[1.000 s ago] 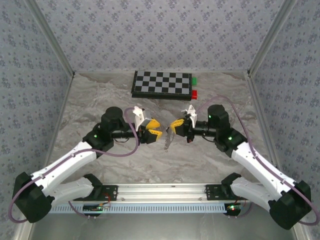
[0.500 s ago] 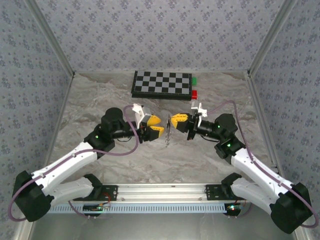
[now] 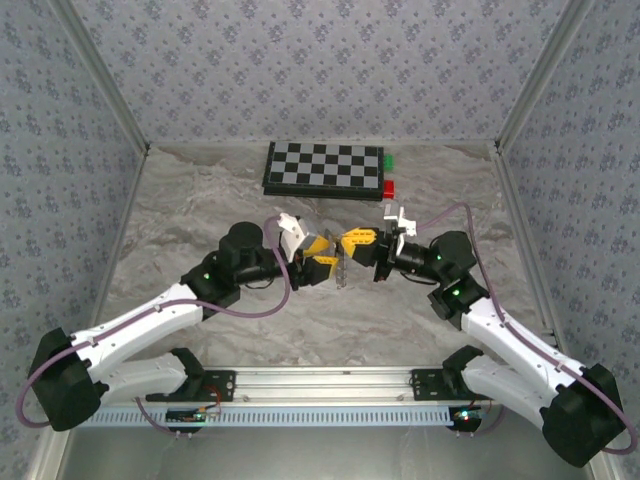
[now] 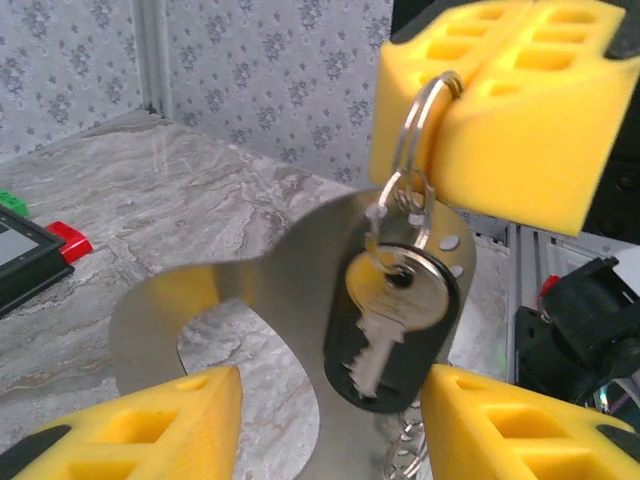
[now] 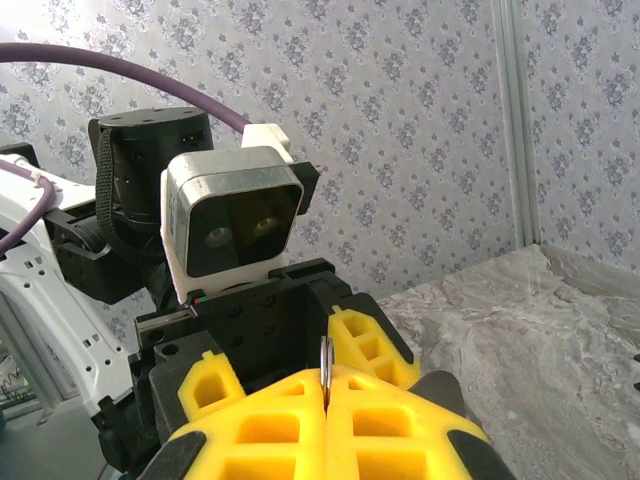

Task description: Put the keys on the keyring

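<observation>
**Left arm closes in on the hanging key**

Over the last second the left arm has pushed forward and to the right. The left gripper (image 3: 322,262) now sits just beside the right gripper (image 3: 352,243), above the middle of the marbled table (image 3: 190,200). The right arm has hardly shifted in the last half second.

The right gripper's yellow fingers are pressed together on the keyring (image 4: 425,115), pinching its upper arc. In the right wrist view the ring's thin edge shows in the seam between them. The rest of the loop hangs free below the fingers.

The key (image 4: 392,318) dangles from the keyring by a smaller link, well clear of the table. Its silvery head and short silvery blade lie against a black oval fob. Behind it hangs a flat silvery metal tag (image 4: 265,290) with a curved cut-out, and a short chain (image 4: 405,455) trails under the key.

The left gripper's fingers (image 4: 150,425) are spread wide, one on each side of the key and a little below it, gripping nothing. The key's lower edge comes close to one of them; I cannot tell if they touch.

A chessboard (image 3: 323,168) lies at the far side of the table, with a green block (image 3: 390,160) and a red block (image 3: 389,187) at its right end.
</observation>
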You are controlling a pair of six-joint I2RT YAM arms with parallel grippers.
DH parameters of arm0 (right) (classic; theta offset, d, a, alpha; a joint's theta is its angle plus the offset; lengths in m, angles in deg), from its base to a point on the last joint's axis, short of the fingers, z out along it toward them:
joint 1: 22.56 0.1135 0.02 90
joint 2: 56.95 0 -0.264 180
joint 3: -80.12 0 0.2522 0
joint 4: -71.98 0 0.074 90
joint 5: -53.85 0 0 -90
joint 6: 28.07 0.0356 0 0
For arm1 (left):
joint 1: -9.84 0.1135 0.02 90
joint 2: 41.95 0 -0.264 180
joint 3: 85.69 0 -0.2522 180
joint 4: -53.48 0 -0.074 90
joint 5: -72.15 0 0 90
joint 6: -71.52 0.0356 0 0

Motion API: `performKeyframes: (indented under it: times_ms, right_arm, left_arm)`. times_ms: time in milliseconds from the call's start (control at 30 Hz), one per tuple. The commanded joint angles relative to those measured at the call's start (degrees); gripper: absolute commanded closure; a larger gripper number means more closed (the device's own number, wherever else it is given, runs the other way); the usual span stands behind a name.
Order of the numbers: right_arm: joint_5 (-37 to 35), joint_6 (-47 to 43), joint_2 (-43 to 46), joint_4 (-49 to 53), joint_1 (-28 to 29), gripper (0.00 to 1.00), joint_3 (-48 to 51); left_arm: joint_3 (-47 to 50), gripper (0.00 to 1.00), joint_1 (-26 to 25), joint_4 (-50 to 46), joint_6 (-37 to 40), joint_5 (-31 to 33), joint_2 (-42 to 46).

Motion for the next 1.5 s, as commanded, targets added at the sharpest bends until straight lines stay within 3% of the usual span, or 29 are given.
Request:
performKeyframes:
  times_ms: [0, 267, 333, 567, 700, 933, 1233, 1467]
  right_arm:
    - [0.8, 0.53, 0.78, -2.12, 0.5, 1.0, 0.12]
    - [-0.94, 2.49, -0.9, -6.09, 1.86, 1.0, 0.52]
    - [-0.95, 2.56, -1.43, -6.42, 2.21, 1.0, 0.48]
    - [-1.73, 2.29, -1.89, -6.43, 2.4, 1.0, 0.24]
    - [-2.2, 2.08, -1.81, -6.3, 2.31, 1.0, -0.3]
    - [-2.62, 2.13, -1.98, -6.25, 2.22, 1.0, -0.95]
    - [-2.62, 2.1, -1.8, -6.12, 2.22, 1.0, -0.73]
    - [-3.19, 1.84, -1.33, -5.99, 1.7, 1.0, 0.03]
  left_arm:
    - [-2.56, 0.53, -0.38, 2.41, 0.49, 2.94, 0.63]
    - [-3.27, 0.57, -0.83, 2.29, 1.03, 1.75, 0.49]
    - [-3.09, 0.68, -1.04, 2.38, 1.37, 1.65, 0.96]
    - [-1.98, 0.91, -1.68, 2.34, 2.56, 0.64, 2.65]
    - [-1.87, 0.97, -1.77, 1.01, 3.16, -1.55, 2.15]
    - [-3.79, 0.98, -3.26, -4.38, 5.82, -5.65, -0.56]
    - [-5.13, 0.98, -4.14, -6.96, 7.34, -4.46, -2.72]
    - [-3.84, 0.75, -4.05, -6.04, 6.9, -1.25, 0.36]
